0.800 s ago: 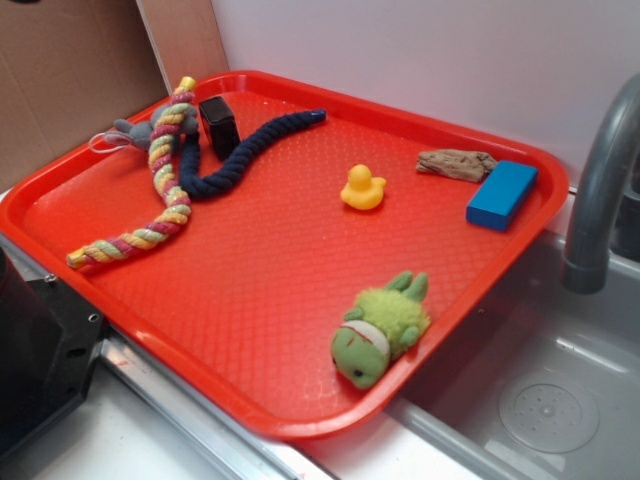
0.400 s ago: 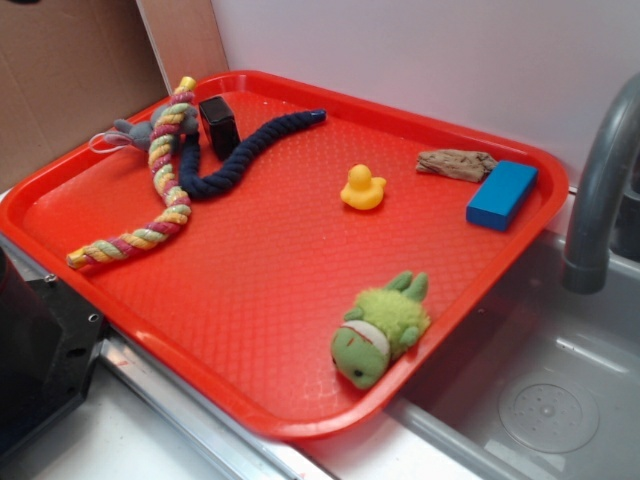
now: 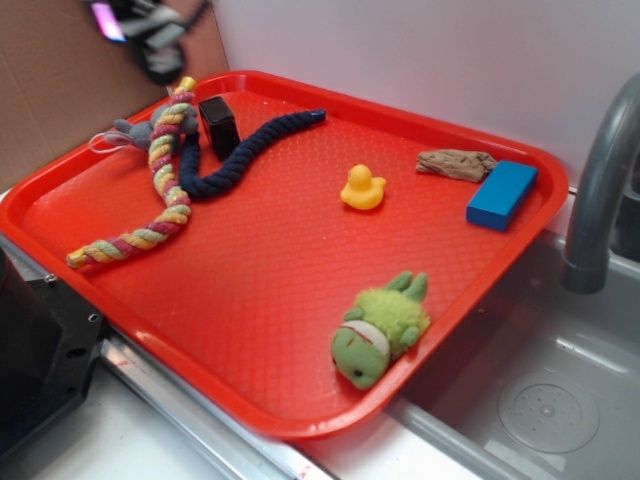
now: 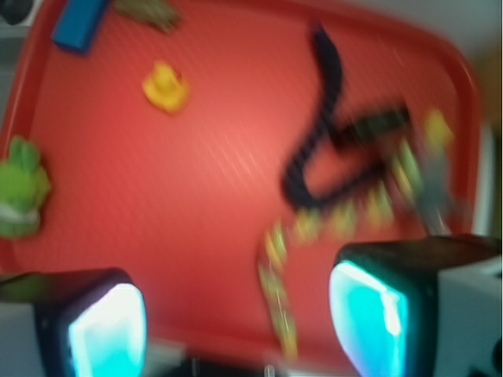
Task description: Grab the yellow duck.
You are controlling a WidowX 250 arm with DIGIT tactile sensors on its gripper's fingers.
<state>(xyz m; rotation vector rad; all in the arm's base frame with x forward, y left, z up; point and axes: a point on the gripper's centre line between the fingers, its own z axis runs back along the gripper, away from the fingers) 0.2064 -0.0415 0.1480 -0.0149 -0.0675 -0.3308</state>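
The yellow duck (image 3: 363,188) stands upright on the red tray (image 3: 260,300), right of centre toward the back. In the blurred wrist view it (image 4: 166,86) shows at the upper left. My gripper (image 3: 150,40) has come into the exterior view at the top left, blurred, high above the tray's back left corner and far from the duck. In the wrist view the gripper (image 4: 236,322) is open and empty, its two cyan-lit fingers wide apart over the tray's near side.
A green plush toy (image 3: 380,327) lies at the tray's front right edge. A multicoloured rope (image 3: 160,180), a dark blue rope (image 3: 240,152), a black cube (image 3: 218,122) and a grey toy sit at the back left. A blue block (image 3: 501,194) and a brown piece (image 3: 456,164) lie at the back right. A grey faucet (image 3: 600,180) and sink are to the right.
My gripper has entered the exterior view at the top left; before, it was out of view. The objects on the tray have not moved.
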